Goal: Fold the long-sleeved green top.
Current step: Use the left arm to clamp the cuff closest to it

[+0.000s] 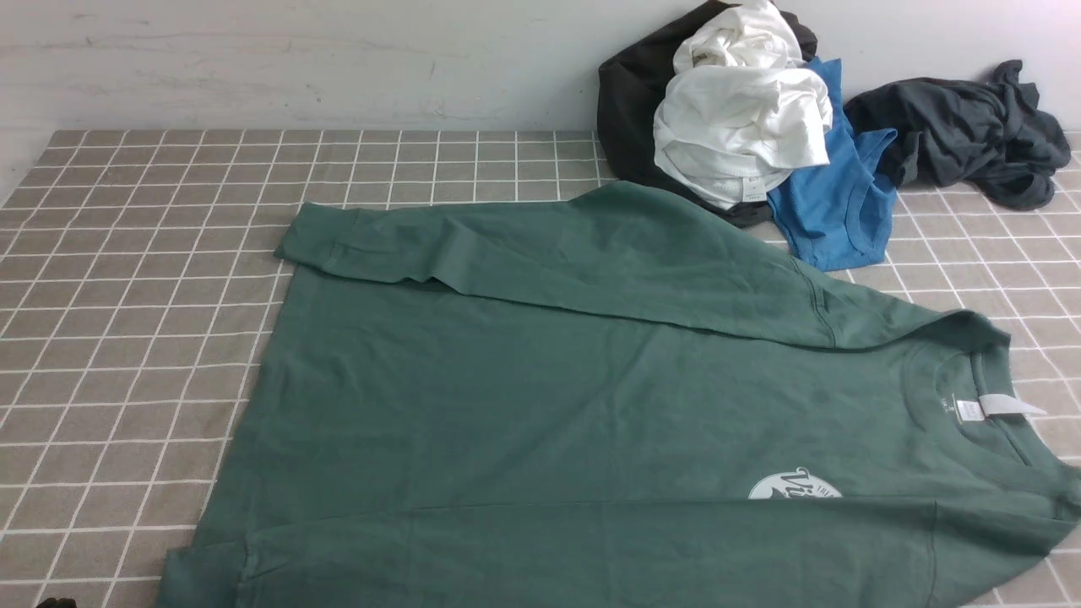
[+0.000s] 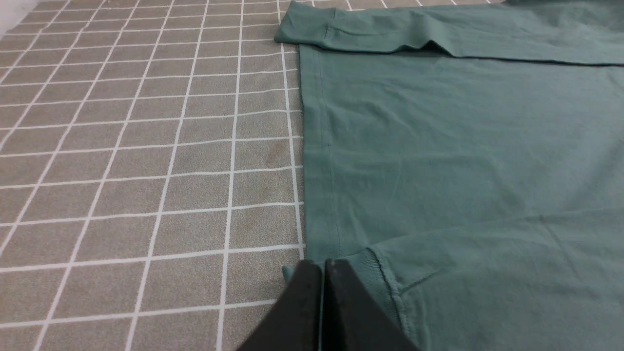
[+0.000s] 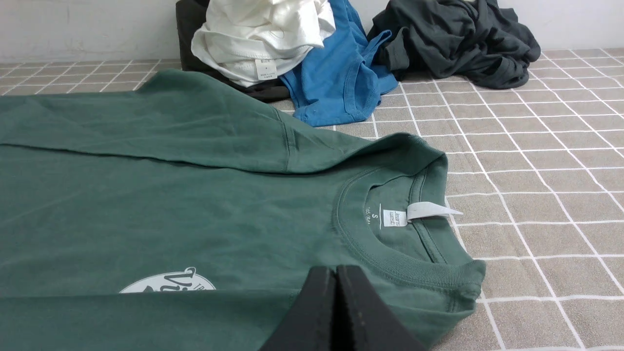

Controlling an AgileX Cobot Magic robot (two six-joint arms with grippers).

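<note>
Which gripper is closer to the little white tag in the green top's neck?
The right gripper, shut beside the collar near the tag. The left gripper sits at the hem end of the green top.

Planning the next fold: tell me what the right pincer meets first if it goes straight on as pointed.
Most likely the blue cloth at the back: the shut right pincer points there. Depth is unclear; its height above the fabric cannot be told.

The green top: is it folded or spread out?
Partly folded: the green top lies flat, with far sleeve and near sleeve folded over its body.
</note>
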